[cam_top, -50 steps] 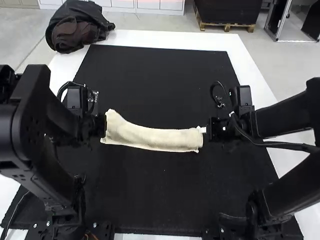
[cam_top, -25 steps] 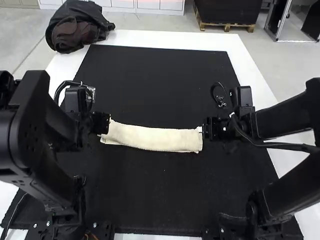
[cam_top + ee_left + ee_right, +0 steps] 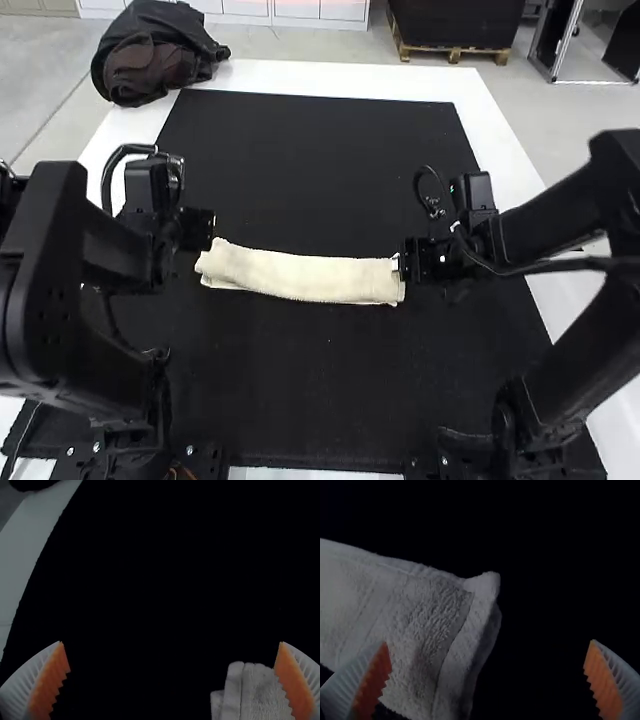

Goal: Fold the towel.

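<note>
The cream towel (image 3: pixel 305 276) lies folded into a long narrow strip across the black mat, layered edges showing at its ends. By its left end is the left gripper (image 3: pixel 208 230), and at its right end the right gripper (image 3: pixel 404 262). The left wrist view has the left gripper (image 3: pixel 172 680) with fingers wide apart, the towel's end (image 3: pixel 255 692) beside one finger. In the right wrist view, the right gripper (image 3: pixel 487 680) is also spread wide, and the towel's end (image 3: pixel 430 635) reaches between its fingers, ungripped.
A black mat (image 3: pixel 320 400) covers most of the white table (image 3: pixel 350 78). A dark bag or garment (image 3: pixel 155 55) sits at the table's far left corner.
The left gripper has come away from the towel's left end, moving slightly up and left in the high view. The right gripper has shifted slightly left, over the towel's right end.
</note>
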`<move>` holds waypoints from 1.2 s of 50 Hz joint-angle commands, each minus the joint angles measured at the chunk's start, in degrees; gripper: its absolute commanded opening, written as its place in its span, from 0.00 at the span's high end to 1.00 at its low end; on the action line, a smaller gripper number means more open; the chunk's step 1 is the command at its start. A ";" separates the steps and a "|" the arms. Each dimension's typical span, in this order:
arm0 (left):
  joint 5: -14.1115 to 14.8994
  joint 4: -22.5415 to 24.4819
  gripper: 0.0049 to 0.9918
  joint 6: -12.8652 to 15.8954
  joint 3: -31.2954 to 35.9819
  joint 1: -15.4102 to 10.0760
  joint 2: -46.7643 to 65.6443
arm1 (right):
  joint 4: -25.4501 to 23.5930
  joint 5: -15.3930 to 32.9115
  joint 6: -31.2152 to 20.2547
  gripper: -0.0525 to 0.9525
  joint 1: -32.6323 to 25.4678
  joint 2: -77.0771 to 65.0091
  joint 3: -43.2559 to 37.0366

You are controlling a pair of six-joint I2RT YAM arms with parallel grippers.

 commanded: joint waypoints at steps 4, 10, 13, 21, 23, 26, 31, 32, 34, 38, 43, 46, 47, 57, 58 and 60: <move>-0.92 -1.19 0.03 0.23 2.01 0.69 -1.15 | 0.19 -0.02 -0.38 0.06 0.71 2.43 2.37; -0.92 -2.06 0.03 0.23 2.10 0.69 -1.06 | 0.36 -0.02 -0.38 0.06 1.85 3.66 3.25; -0.92 -2.59 0.03 -0.03 2.10 0.69 -1.15 | 0.36 -0.02 -0.29 0.06 2.73 4.01 3.51; -0.92 -3.03 0.03 -0.56 2.01 0.69 -2.12 | 0.45 0.24 0.06 0.06 5.46 4.80 3.86; -0.92 -3.29 0.03 -0.56 2.10 0.69 -2.38 | 0.54 0.59 0.15 0.06 5.98 5.15 3.86; -0.92 -3.56 0.03 -0.56 2.18 0.69 -2.64 | 0.80 0.68 0.15 0.06 6.16 5.68 3.86; -0.83 -4.35 0.03 -0.56 2.10 0.69 -3.35 | 1.24 0.77 0.15 0.06 6.69 6.82 3.86; -0.83 -4.53 0.03 -0.56 2.10 0.69 -3.61 | 1.42 0.77 0.15 0.06 6.69 7.26 3.86; -0.74 -4.88 0.03 -0.56 2.10 0.69 -3.96 | 1.94 0.77 0.23 0.06 6.78 7.87 3.86; -0.74 -5.32 0.03 -0.56 1.92 0.69 -4.75 | 2.82 0.77 0.50 0.06 6.95 9.28 4.04; -0.74 -5.67 0.03 -0.56 1.92 0.69 -5.63 | 3.44 0.85 0.50 0.06 7.30 10.69 4.48; -0.74 -6.11 0.03 -0.56 2.10 0.69 -6.16 | 3.97 0.77 0.59 0.06 7.57 11.39 4.57; -0.74 -6.20 0.03 -0.56 2.10 0.69 -6.25 | 4.14 0.77 0.59 0.06 7.65 11.57 4.57; -0.74 -6.72 0.03 -0.56 2.01 0.69 -6.78 | 4.14 -4.68 1.03 0.58 8.80 14.47 5.27; -0.65 -6.72 0.03 -0.56 2.01 0.69 -6.78 | 4.14 -5.03 0.94 0.69 8.80 14.55 5.27; -0.74 -6.90 0.03 -0.56 2.01 0.69 -6.78 | 4.23 -5.12 0.76 0.88 8.89 14.55 5.27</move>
